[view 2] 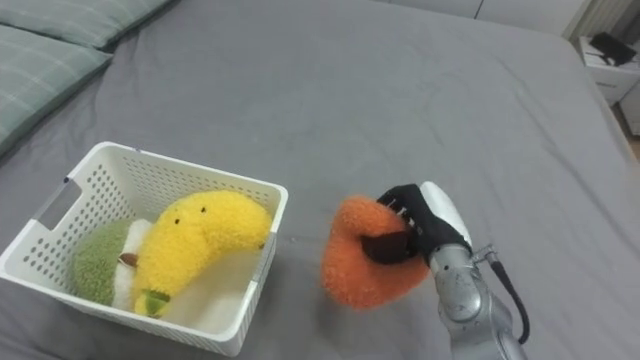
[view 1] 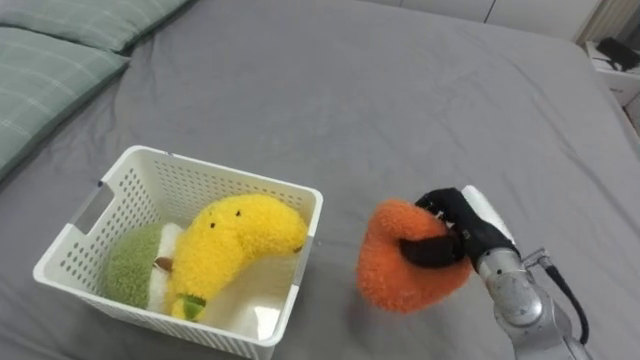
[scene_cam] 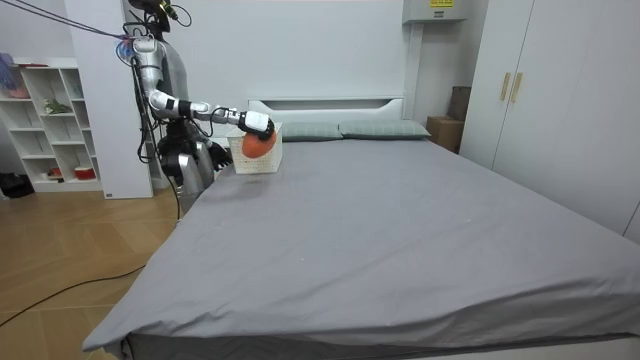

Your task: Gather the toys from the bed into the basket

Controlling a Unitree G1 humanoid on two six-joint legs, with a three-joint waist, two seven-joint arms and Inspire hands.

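Your right hand (view 1: 455, 232) is closed around the fuzzy orange plush toy (view 1: 400, 275), fingers curled over its upper right side. The toy hangs to the hand's left, above the grey bed sheet (view 1: 350, 90) and just beside the white plastic lattice basket (view 1: 230, 172), apart from its right wall. Inside the basket lie a yellow banana-shaped plush (view 1: 235, 240) and a round green plush (view 1: 130, 268). Green striped pillows (view 1: 50, 70) lie at the upper left.

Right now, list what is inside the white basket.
Inside the white basket: a yellow banana plush lying over a green-and-white plush. Whatever lies under them is covered. The orange plush is outside, in the right hand.
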